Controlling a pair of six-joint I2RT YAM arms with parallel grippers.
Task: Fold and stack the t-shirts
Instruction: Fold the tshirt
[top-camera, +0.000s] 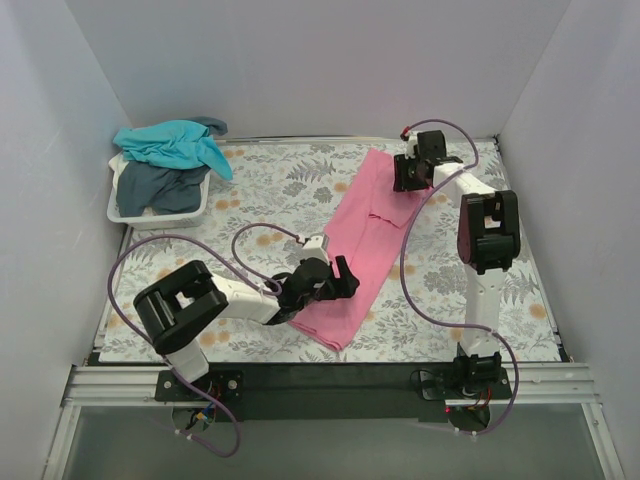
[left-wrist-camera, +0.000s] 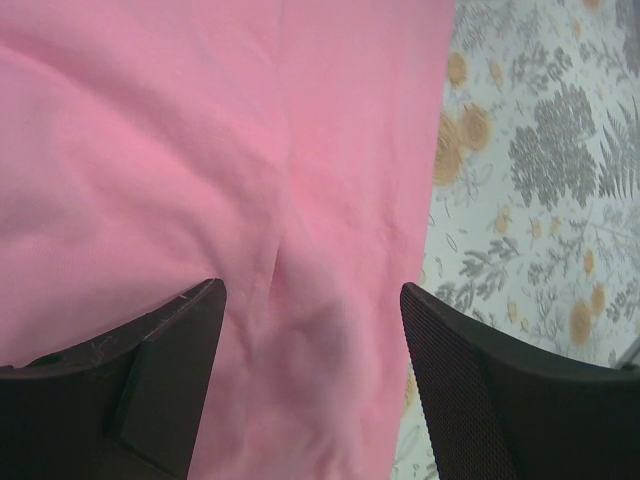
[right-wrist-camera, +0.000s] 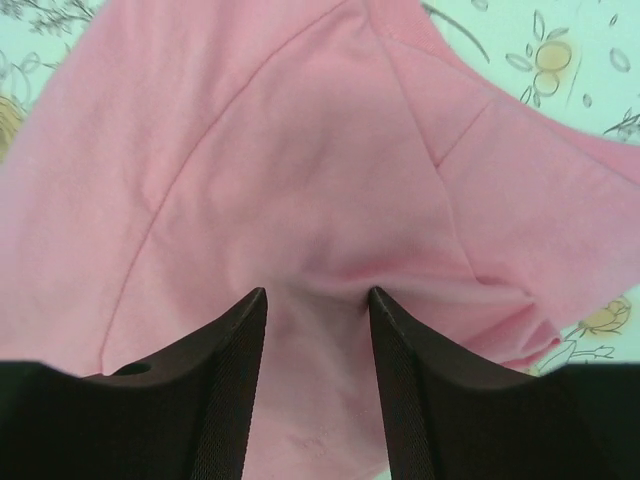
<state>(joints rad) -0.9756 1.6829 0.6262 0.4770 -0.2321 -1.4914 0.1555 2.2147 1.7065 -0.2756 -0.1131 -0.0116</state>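
The pink t-shirt (top-camera: 365, 240) lies on the table as a long folded strip, running diagonally from the far middle to the near middle. My left gripper (top-camera: 340, 278) is open over its near end, and pink cloth (left-wrist-camera: 200, 150) fills the gap between its fingers (left-wrist-camera: 312, 300). At the strip's far end my right gripper (top-camera: 408, 175) presses down on it. Its jaws stand partly apart with puckered pink cloth (right-wrist-camera: 300, 150) between the tips (right-wrist-camera: 317, 295). A teal t-shirt (top-camera: 175, 143) and a dark grey-blue t-shirt (top-camera: 165, 185) lie crumpled in the basket.
The white plastic basket (top-camera: 125, 212) stands at the far left of the floral tablecloth (top-camera: 260, 190). White walls close in the back and both sides. Purple cables loop from both arms over the table.
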